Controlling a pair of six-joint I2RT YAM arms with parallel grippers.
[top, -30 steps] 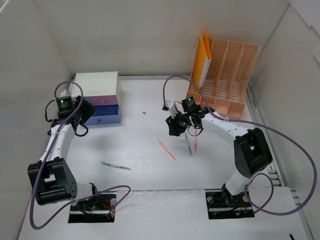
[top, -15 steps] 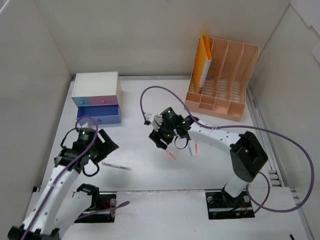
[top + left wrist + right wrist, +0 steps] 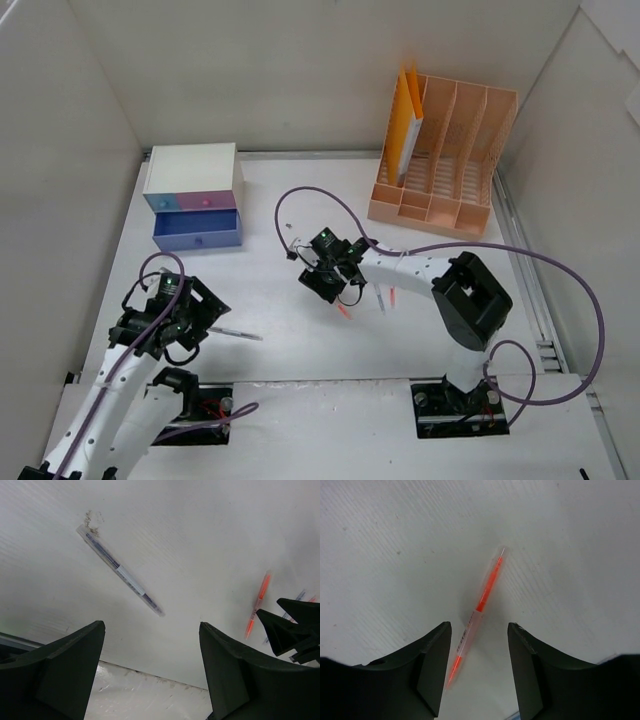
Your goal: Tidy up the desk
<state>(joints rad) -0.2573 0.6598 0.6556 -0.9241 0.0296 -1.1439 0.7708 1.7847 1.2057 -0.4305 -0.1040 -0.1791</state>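
Hovering over the white desk [image 3: 290, 195] spread beneath both arms, the left gripper [image 3: 151, 640] hangs released above a dark pen [image 3: 120, 571]. The right gripper [image 3: 479, 630] straddles an orange pen [image 3: 487, 587], jaws apart, grasping nothing. Pen pickup seems in hand, calling next for lowering and pinching.

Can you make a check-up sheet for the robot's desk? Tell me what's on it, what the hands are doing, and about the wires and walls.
Surface: white desk, with a brownish smudge by the dark pen's end.
Job's things: the desk only; pens lie loose on it.
Clutter: dark pen near the left hand; orange pen under the right hand; two more pens beside it; drawer box with its bottom drawer pulled out; peach file rack holding an orange folder.
Hands: left hand open, empty; right hand open, fingers either side of the orange pen, not touching it.
Cables: purple cables loop off both arms.
Surroundings: white wall panels; nothing else seen.
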